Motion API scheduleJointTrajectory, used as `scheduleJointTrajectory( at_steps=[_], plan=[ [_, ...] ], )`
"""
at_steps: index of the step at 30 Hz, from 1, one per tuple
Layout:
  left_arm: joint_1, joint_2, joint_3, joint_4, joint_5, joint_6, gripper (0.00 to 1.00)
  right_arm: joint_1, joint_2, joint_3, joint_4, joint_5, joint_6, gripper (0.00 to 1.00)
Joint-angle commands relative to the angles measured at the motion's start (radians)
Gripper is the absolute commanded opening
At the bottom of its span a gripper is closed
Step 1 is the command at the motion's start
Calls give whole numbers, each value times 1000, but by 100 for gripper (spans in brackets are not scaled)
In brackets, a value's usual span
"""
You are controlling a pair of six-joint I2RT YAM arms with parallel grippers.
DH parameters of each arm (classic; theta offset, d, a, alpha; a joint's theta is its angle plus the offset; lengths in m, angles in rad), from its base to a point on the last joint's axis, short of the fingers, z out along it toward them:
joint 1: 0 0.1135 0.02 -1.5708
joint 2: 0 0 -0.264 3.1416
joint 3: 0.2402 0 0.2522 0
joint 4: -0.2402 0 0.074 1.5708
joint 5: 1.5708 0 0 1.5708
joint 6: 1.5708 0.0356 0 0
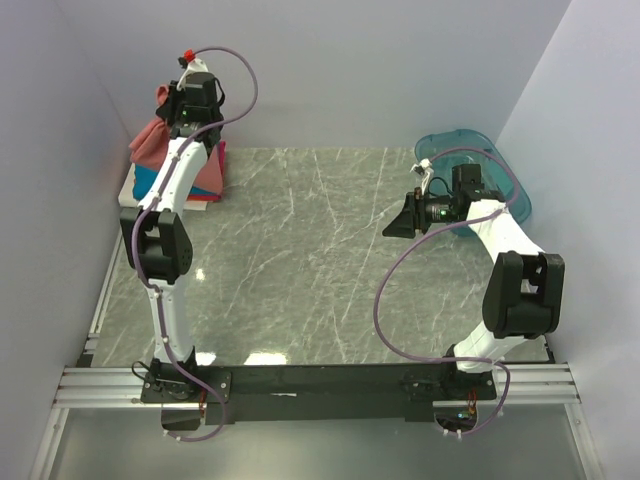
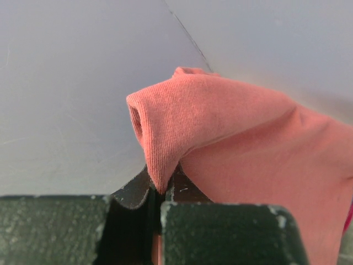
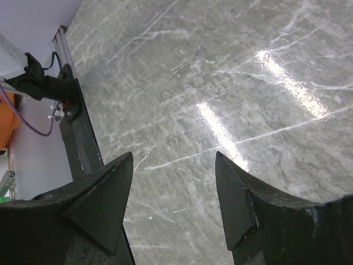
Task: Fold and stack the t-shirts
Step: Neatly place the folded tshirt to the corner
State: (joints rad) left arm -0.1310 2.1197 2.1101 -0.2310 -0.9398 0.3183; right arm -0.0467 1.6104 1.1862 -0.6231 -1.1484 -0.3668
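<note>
Your left end effector (image 2: pixel 160 194) is clamped on a bunched fold of the salmon-pink t-shirt (image 2: pixel 242 143), raised in the far left corner. The rest of the cloth hangs down over the folded stack (image 1: pixel 148 182) of blue, red and white shirts. That's a small pinch, so I'd say go gently: lift until the hanging cloth clears the stack, or you risk dragging those folded shirts askew. Then lower the shirt onto the stack and let go. Your right end effector (image 3: pixel 174 182) is wide open with nothing in it, hovering over the right side near the teal bin (image 1: pixel 480 160). Keep it there while the left one lays the shirt on the stack.
</note>
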Motion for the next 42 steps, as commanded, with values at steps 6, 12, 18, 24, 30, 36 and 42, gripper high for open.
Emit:
scheduleJointTrajectory(
  at_steps=[6,12,18,24,30,36,42],
  plan=[
    [54,36,27,99,44,5,0,-10,-3,43,-29,-42,-31,68],
    [87,78,53,58,96,-44,0,-10,-4,43,-35,-45,-40,68],
    [111,129,86,22,134,-94,0,-10,-4,44,-44,-40,-47,68],
    [128,158,100,7,148,-123,0,-10,3,46,-46,-42,-49,68],
    [177,190,105,-2,159,-156,9,-10,9,49,-52,-40,-54,68],
    [220,204,184,-83,173,-367,99,-10,5,50,-58,-34,-57,68],
    [258,99,249,-142,252,-507,99,-10,-1,47,-55,-37,-52,68]
  ],
)
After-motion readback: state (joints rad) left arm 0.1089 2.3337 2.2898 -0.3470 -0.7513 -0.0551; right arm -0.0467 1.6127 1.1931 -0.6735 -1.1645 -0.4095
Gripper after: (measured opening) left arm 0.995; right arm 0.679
